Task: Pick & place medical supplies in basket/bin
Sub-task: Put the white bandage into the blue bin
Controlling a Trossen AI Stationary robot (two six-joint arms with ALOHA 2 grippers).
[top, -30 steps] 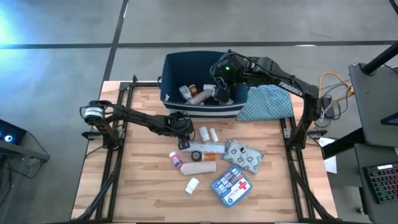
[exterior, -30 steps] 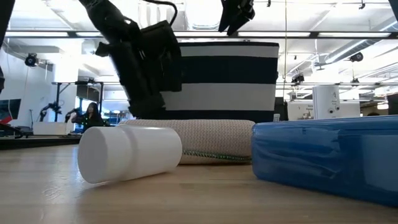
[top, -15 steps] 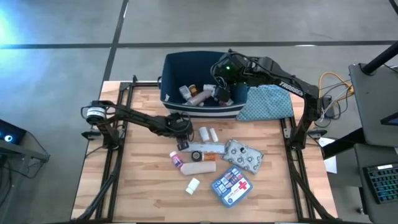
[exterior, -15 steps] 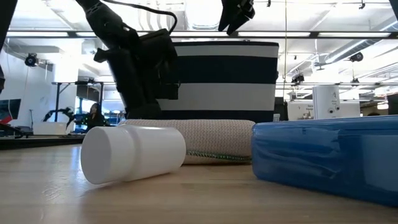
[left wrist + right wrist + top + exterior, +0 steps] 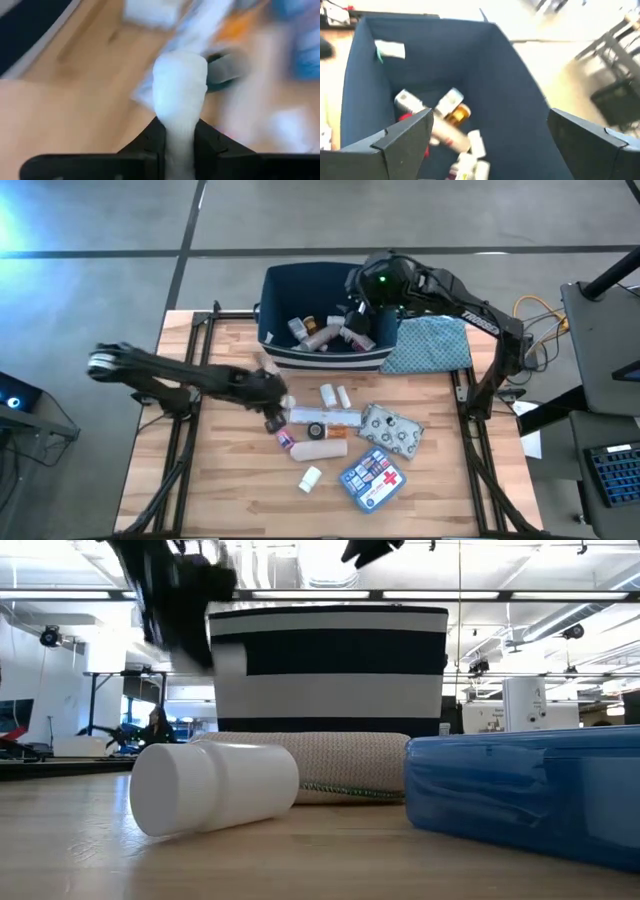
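My left gripper (image 5: pixel 274 418) hangs over the wooden table, left of the spread supplies, shut on a small white roll-like item (image 5: pixel 180 85). It shows as a blurred dark shape in the low view (image 5: pixel 170 590). On the table lie a white bottle (image 5: pixel 309 477) (image 5: pixel 210 788) on its side, a beige bandage roll (image 5: pixel 320 450), a blue first-aid pouch (image 5: pixel 372 475) and a silver blister pack (image 5: pixel 392 430). My right gripper (image 5: pixel 358 315) (image 5: pixel 490 140) is open above the navy bin (image 5: pixel 290 280) (image 5: pixel 330 670), which holds several supplies. My left gripper pinches the white item between its two fingers (image 5: pixel 150 140), holding its near end (image 5: pixel 179 127). The rest of the item sticks out forward past the fingertips. It is lifted clear of the table. The picture is blurred, so which supply it is cannot be told.
A blue-grey patterned cloth (image 5: pixel 428 345) lies right of the bin at the table's far right corner. Black frame rails (image 5: pixel 185 440) run along both table sides. Cables and a desk stand beyond the right edge. Bare wood shows on the table's left part (image 5: pixel 220 470).
My left gripper has risen from the table and swung toward the left and near edges, carrying the white item with it; the motion is fast enough to blur. My right arm has shifted a little over the bin, toward the far right.
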